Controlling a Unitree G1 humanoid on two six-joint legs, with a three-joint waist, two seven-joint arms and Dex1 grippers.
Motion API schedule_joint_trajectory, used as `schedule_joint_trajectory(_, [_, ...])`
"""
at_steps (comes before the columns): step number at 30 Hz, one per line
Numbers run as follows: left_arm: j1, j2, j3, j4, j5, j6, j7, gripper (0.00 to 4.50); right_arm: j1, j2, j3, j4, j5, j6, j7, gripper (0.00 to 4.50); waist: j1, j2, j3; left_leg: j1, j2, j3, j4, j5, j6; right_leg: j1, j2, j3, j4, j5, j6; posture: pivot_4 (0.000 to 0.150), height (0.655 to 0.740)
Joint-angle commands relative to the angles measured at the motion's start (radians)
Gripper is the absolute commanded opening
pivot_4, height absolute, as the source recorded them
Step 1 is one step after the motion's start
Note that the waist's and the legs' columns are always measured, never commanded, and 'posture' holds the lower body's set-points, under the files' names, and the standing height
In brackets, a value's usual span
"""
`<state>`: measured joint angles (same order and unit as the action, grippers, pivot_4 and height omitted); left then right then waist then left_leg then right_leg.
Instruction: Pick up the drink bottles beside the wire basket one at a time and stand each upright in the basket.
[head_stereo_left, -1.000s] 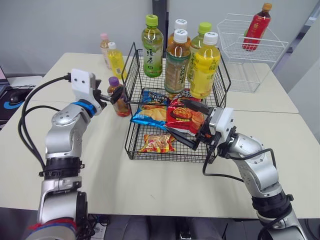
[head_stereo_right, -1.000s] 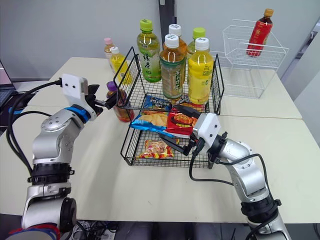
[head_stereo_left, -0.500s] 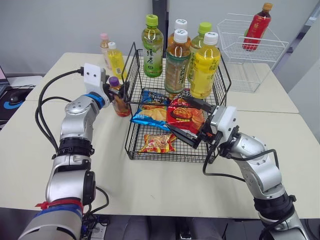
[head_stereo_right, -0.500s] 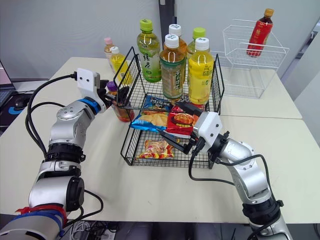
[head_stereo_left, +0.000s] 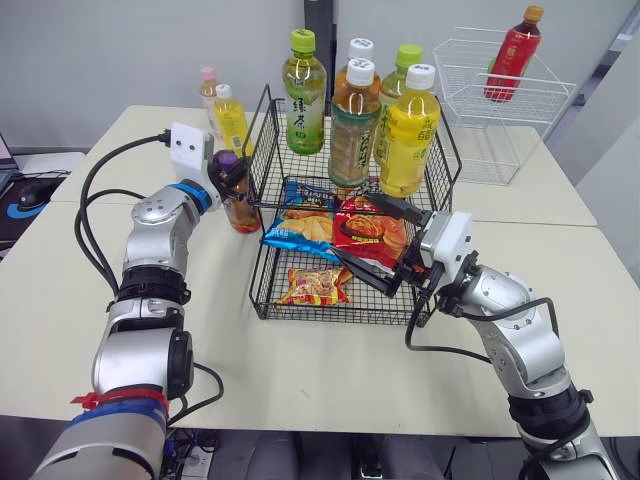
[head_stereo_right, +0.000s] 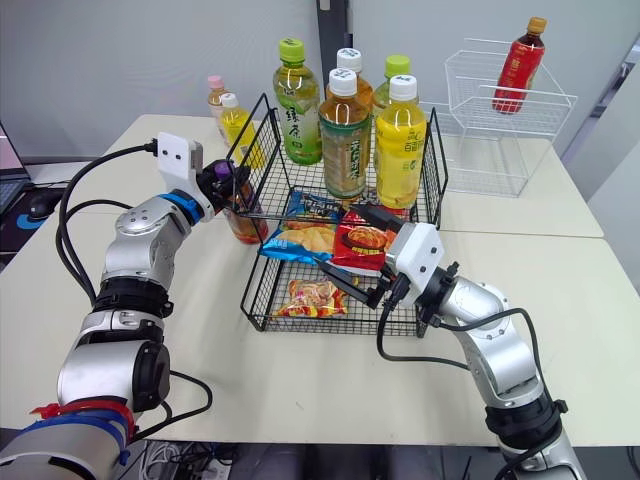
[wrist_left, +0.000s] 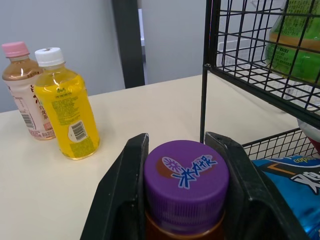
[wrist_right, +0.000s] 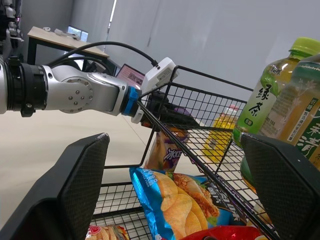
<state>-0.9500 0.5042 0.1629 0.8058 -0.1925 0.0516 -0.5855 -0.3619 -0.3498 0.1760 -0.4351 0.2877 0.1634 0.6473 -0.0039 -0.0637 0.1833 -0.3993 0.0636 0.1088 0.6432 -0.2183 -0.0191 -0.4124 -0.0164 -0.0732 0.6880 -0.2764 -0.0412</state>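
Purple-cap bottle (wrist_left: 186, 175) clamped in left claw (wrist_left: 177, 144), upright

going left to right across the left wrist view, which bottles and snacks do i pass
pink-capped bottle → yellow bottle → purple-capped bottle → blue snack bag

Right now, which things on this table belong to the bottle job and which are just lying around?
Job: purple-capped bottle, gripped by the left claw; yellow bottle and pink-capped bottle beside the black wire basket; five bottles already upright in it.
Lying about: snack bags in that basket; white wire basket holding a red bottle; computer mouse.
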Motion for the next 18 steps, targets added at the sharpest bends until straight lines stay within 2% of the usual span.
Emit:
schedule_joint_trajectory(1, [-0.008, 0.024, 0.010, -0.012, 0.001, -0.014, -0.019, 1.36, -0.012, -0.004, -0.020, -0.043, 0.002, -0.003, -0.010, 4.50, 0.000, 0.000, 0.000, 0.000, 0.000, 0.000, 0.000, 0.000, 0.000, 0.000, 0.000, 0.000, 0.000, 0.000, 0.000, 0.150, 0.7400])
schedule_joint_trajectory(3, [-0.001, 0.032, 0.015, -0.025, -0.003, -0.009, -0.026, 1.36, -0.012, -0.004, -0.021, -0.045, 0.002, -0.003, -0.010, 4.50, 0.000, 0.000, 0.000, 0.000, 0.000, 0.000, 0.000, 0.000, 0.000, 0.000, 0.000, 0.000, 0.000, 0.000, 0.000, 0.150, 0.7400])
schedule_joint_trajectory(7, [0.039, 0.107, 0.060, -0.215, -0.080, 0.087, -0.098, 1.36, -0.006, 0.004, -0.035, -0.058, 0.013, -0.002, -0.025, 4.50, -0.014, 0.000, 0.000, 0.000, 0.000, 0.000, 0.000, 0.000, -0.001, -0.001, 0.000, 0.000, 0.000, 0.000, 0.000, 0.150, 0.7400])
schedule_joint_trajectory(10, [0.041, 0.224, 0.101, -0.382, -0.159, 0.237, -0.174, 1.36, -0.009, 0.011, -0.048, -0.054, 0.007, -0.031, -0.041, 4.50, -0.024, -0.002, 0.001, -0.003, 0.001, 0.000, 0.000, 0.002, -0.004, -0.004, 0.000, 0.000, 0.001, 0.000, 0.000, 0.150, 0.7400])
schedule_joint_trajectory(12, [0.037, 0.263, 0.116, -0.447, -0.194, 0.311, -0.191, 1.36, -0.008, 0.015, -0.052, -0.054, 0.002, -0.043, -0.048, 4.50, -0.025, -0.002, 0.002, -0.008, 0.001, 0.000, 0.000, 0.003, -0.004, -0.009, 0.000, 0.000, 0.002, 0.000, 0.000, 0.150, 0.7400])
schedule_joint_trajectory(16, [-0.124, 0.364, 0.147, -0.511, -0.299, 0.493, -0.250, 1.36, -0.020, 0.034, -0.047, -0.027, -0.016, -0.078, -0.058, 4.50, -0.014, -0.003, 0.002, -0.009, 0.000, -0.001, 0.001, 0.003, -0.005, -0.009, 0.000, -0.001, 0.002, 0.000, 0.000, 0.150, 0.7400])
schedule_joint_trajectory(18, [-0.207, 0.383, 0.145, -0.522, -0.340, 0.567, -0.267, 1.36, -0.023, 0.044, -0.049, -0.016, -0.024, -0.096, -0.063, 4.50, -0.010, -0.003, 0.002, -0.010, -0.001, -0.002, 0.002, 0.003, -0.004, -0.009, 0.000, -0.002, 0.001, 0.000, 0.000, 0.150, 0.7400])
